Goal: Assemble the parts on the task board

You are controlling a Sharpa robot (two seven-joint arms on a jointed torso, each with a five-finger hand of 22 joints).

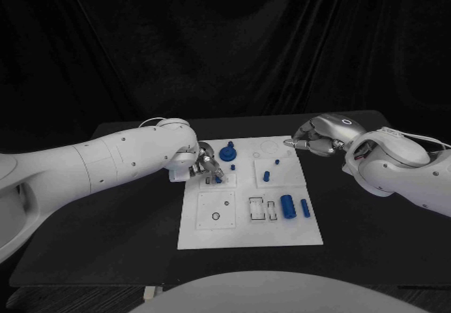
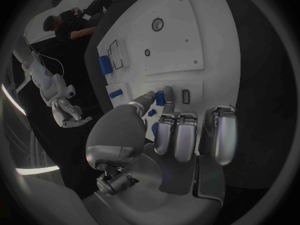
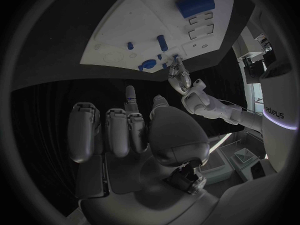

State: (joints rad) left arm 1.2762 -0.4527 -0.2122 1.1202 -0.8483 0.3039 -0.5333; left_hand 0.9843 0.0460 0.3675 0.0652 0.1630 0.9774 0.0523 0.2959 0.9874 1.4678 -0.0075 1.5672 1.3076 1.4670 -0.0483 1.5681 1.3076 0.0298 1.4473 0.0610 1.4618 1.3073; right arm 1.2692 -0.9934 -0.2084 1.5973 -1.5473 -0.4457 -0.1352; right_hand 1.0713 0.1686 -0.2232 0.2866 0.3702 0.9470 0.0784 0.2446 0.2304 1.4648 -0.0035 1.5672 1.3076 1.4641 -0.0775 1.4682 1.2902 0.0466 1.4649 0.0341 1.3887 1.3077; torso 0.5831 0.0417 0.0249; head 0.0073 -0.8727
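**Left robot hand pinching small blue part at board's far-left corner**

The flat white rectangular task board (image 1: 246,231) is lying in the middle of the black tabletop (image 1: 113,235), showing dark outlined slots and round holes. Small blue plastic parts are sitting on it: a fat blue cylinder (image 1: 287,206) and a thinner blue peg (image 1: 305,208) lying side by side near the right edge, a short blue pin (image 1: 267,175) further back, and a round blue knob-like piece (image 1: 229,153) at the far side.

The left robot hand (image 1: 200,164) is reaching over the board's far-left area, thumb and one finger closing on a small blue peg (image 2: 160,98) that is touching the board just beside a dark rectangular slot (image 2: 185,96); the other fingers (image 2: 176,135) are curling in, holding nothing.

The right robot hand (image 1: 315,141) is hovering at the board's far-right corner, apart from all parts, fingers curling inward around nothing, one fingertip (image 3: 130,92) sticking out.
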